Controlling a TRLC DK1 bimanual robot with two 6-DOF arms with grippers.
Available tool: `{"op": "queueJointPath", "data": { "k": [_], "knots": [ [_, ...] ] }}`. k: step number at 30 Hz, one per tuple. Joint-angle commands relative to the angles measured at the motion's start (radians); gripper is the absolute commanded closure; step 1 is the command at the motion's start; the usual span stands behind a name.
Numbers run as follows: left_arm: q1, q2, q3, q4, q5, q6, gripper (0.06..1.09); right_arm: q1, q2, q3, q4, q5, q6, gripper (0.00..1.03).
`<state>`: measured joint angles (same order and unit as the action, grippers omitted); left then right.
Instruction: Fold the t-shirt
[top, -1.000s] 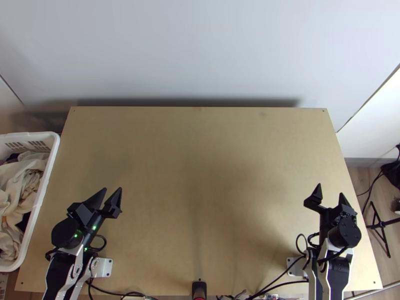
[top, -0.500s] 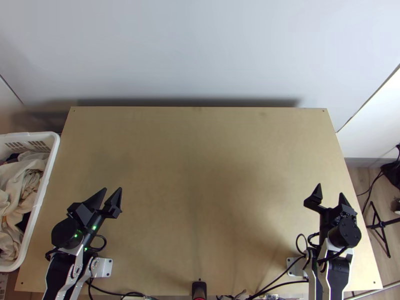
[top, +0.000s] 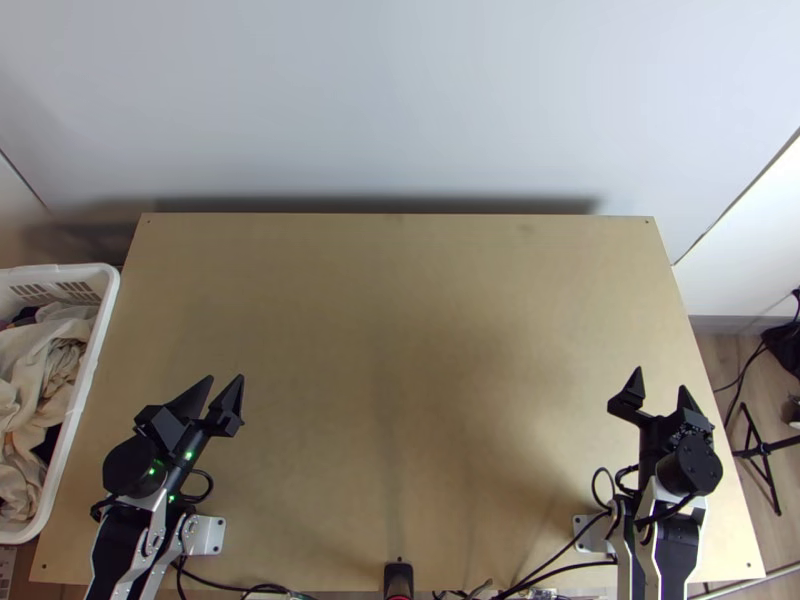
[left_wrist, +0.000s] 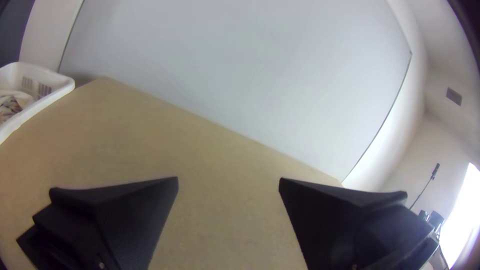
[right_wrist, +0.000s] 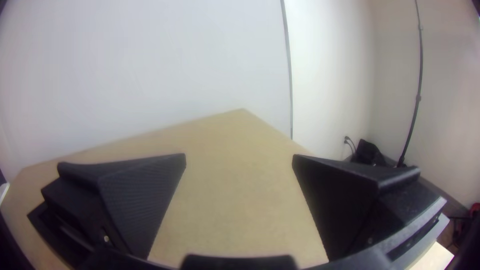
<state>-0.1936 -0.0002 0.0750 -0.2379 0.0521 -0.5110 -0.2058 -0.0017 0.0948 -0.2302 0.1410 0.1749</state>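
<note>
In the top view my left gripper (top: 226, 379) stands open over the lower left of the wooden table (top: 390, 330). My right gripper (top: 661, 377) is open near the table's right edge. Bare wood lies between the parted fingers of the left gripper (left_wrist: 228, 179) in the left wrist view. The right wrist view likewise has the right gripper (right_wrist: 239, 155) with its fingers wide apart and nothing between them. Cream and dark cloth (top: 45, 365) lies bunched in the basket at the left; whether a t-shirt is among it, I cannot tell.
The white basket (top: 88, 375) stands against the table's left side. A pale wall panel (top: 400, 100) rises behind the far edge. Black cables (top: 560, 553) run along the near edge by the right base. A black stand (top: 765, 450) is on the floor at the right.
</note>
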Motion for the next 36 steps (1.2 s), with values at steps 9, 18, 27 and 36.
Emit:
{"op": "queueJointPath", "data": {
  "k": [9,18,27,36],
  "knots": [
    [0.040,-0.001,0.000,-0.011,-0.070,0.049,0.11,0.000,0.000,0.000,0.000,0.000,0.000,0.04],
    [0.115,-0.001,0.002,0.008,-0.331,0.267,0.11,0.000,0.000,0.000,0.000,0.000,0.000,0.04],
    [0.105,-0.001,0.002,0.055,-0.324,0.465,0.11,0.000,0.000,0.000,0.000,0.000,0.000,0.04],
    [0.054,-0.001,0.002,0.043,-0.144,0.660,0.11,0.000,0.000,0.000,0.000,0.000,0.000,0.04]
  ]
}}
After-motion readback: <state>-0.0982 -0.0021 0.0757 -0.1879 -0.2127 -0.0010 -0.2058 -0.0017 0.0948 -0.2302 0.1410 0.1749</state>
